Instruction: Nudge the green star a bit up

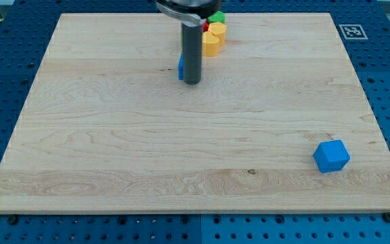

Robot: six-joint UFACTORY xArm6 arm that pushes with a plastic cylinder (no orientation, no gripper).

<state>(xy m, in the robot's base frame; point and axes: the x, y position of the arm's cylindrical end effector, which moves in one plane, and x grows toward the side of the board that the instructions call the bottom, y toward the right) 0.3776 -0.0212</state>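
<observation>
The green star (217, 16) shows only as a small green patch at the view's top, partly hidden behind the arm and touching a red block (207, 28) and yellow blocks (213, 41). My tip (191, 82) rests on the board below and to the left of that cluster, well short of the green star. A blue block (181, 66) peeks out from behind the rod's left side, touching or very near it; its shape is hidden.
A blue cube (331, 156) sits alone at the view's lower right on the wooden board (114, 149). A printed marker tag (352, 30) lies at the board's upper right corner. Blue perforated table surrounds the board.
</observation>
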